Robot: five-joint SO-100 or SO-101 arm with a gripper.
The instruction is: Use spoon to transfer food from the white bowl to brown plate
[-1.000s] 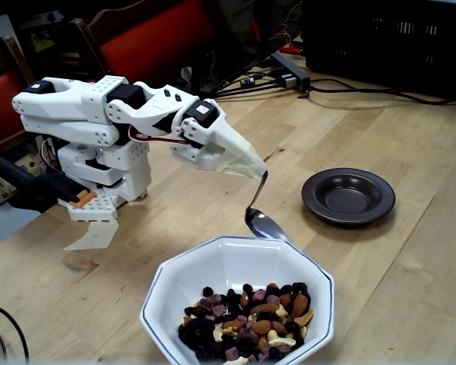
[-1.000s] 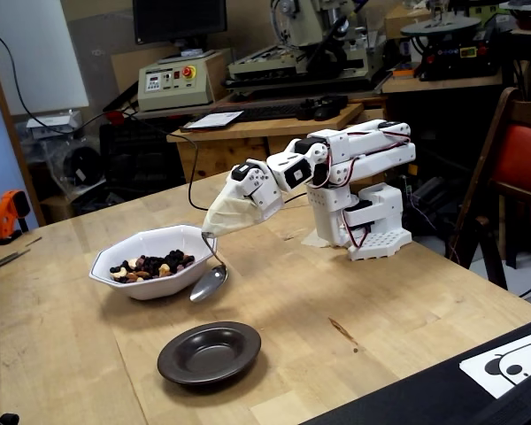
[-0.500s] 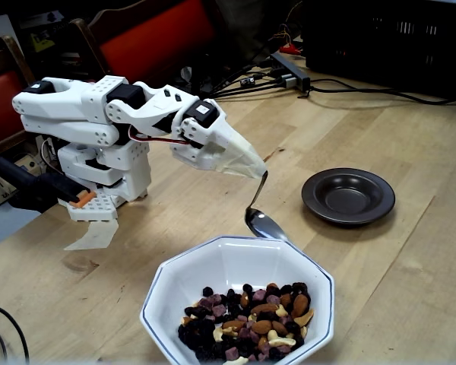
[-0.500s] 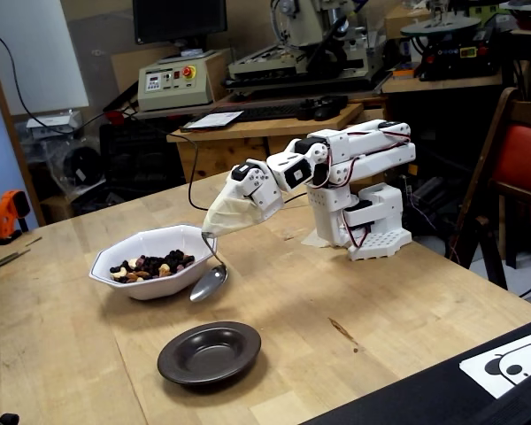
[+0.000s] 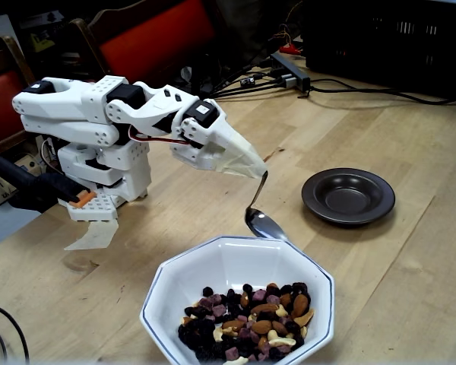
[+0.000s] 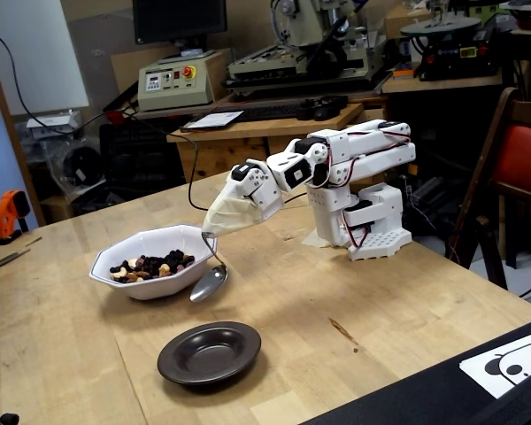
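In a fixed view from the table's near side, the white arm [image 5: 99, 122] reaches rightward from its base, and its gripper [image 5: 257, 172], wrapped in pale tape or cloth, is clamped on the top of the spoon [image 5: 260, 217] handle. The spoon hangs down steeply, its oval bowl empty and poised just beyond the far rim of the white bowl [image 5: 213, 266], outside it. The food [image 5: 247, 323] lies heaped in the bowl's near part. The brown plate [image 5: 348, 195] sits empty on the wooden table [image 5: 410, 129], to the right of the spoon and apart from the bowl. In a fixed view from the opposite side, the gripper [image 6: 209, 232] points down to the left, closed around the spoon [image 6: 210, 280] handle; the spoon's bowl hangs close above the table [image 6: 354, 301], just right of the white bowl [image 6: 150, 257] and short of the brown plate [image 6: 209, 352]. The food [image 6: 150, 264] shows inside the bowl. Whether the spoon touches the tabletop cannot be told.
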